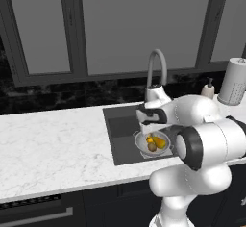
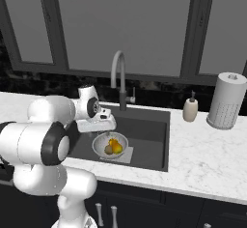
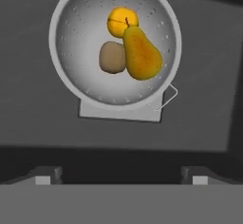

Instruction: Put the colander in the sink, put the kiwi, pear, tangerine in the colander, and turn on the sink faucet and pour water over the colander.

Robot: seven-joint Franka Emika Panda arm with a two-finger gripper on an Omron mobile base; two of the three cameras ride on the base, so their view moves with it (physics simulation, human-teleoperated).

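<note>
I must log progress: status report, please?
Gripper open, empty, above sink. Kiwi, pear, tangerine in colander. Faucet untouched, path clear.

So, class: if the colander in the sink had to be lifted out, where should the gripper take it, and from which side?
Probably by the rim of the colander, from above: the open gripper hangs over it, the thin rim is exposed, and the pear, kiwi and tangerine crowd the middle.

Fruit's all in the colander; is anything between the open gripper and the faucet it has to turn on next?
Nothing visible. The gripper hangs open above the colander in the sink, and the faucet rises just behind it.
</note>
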